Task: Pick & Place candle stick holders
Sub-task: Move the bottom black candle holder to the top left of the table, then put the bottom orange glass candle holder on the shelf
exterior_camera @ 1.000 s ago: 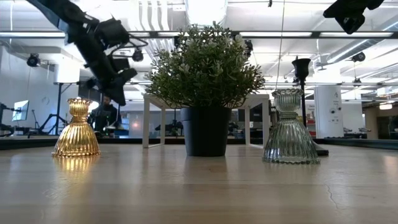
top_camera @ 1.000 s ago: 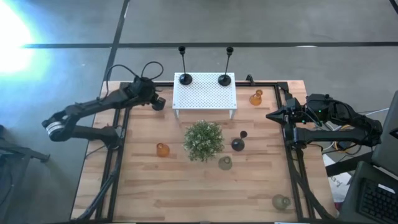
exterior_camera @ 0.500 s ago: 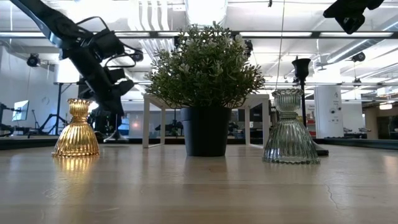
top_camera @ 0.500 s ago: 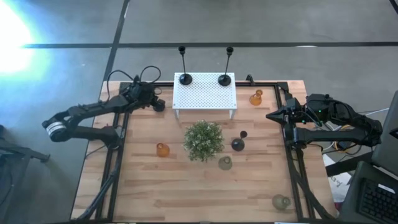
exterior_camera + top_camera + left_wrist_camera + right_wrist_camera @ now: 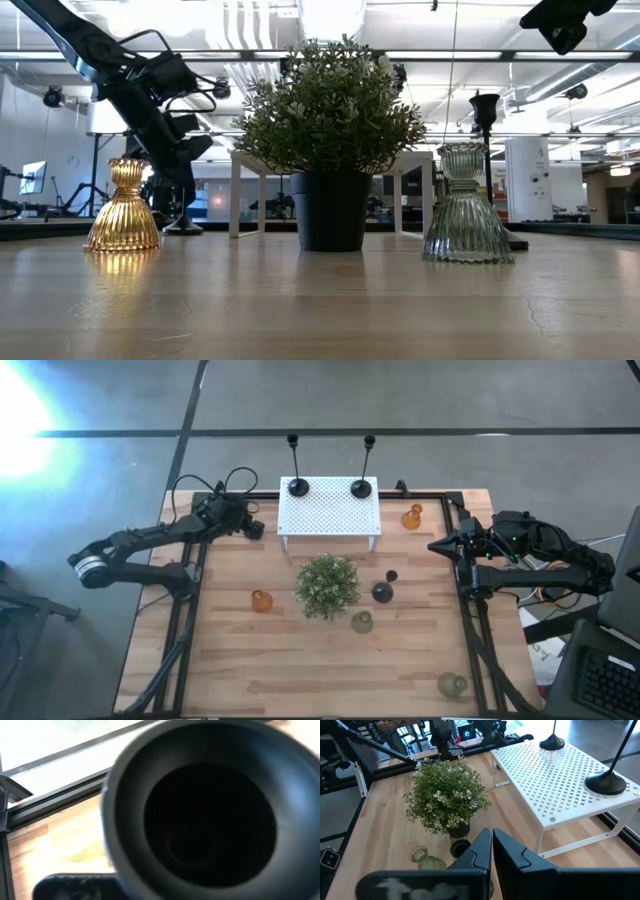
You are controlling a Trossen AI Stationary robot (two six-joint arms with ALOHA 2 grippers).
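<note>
My left gripper (image 5: 252, 528) is low over the table's far left, just left of the white perforated stand (image 5: 329, 510), shut on a black candle stick holder (image 5: 256, 531). That holder's dark round mouth (image 5: 210, 830) fills the left wrist view. Two tall black stems (image 5: 297, 486) (image 5: 361, 488) stand on the stand by their round bases. An amber holder (image 5: 261, 601), a black one (image 5: 383, 593) and a clear-grey one (image 5: 362, 622) stand around the plant (image 5: 327, 585). My right gripper (image 5: 435, 545) hovers shut at the table's right edge, touching nothing. My left gripper has the black holder by its upper part, near the open mouth (image 5: 150, 780); the holder itself hides where the fingers meet it. The fingers slant down from the table's left side. In the low view the holder's foot (image 5: 183, 228) looks down at the table top.
Another amber holder (image 5: 412, 517) stands right of the stand and a clear-grey one (image 5: 452, 684) at the near right corner. A black frame rail (image 5: 190, 600) runs along the table's left edge. Bare wood (image 5: 300, 670) lies across the near half.
My left gripper has sunk toward the table with the black holder, drawing slightly toward the table's left edge. In the low view the holder has come down from mid-air to table height behind the amber holder.
</note>
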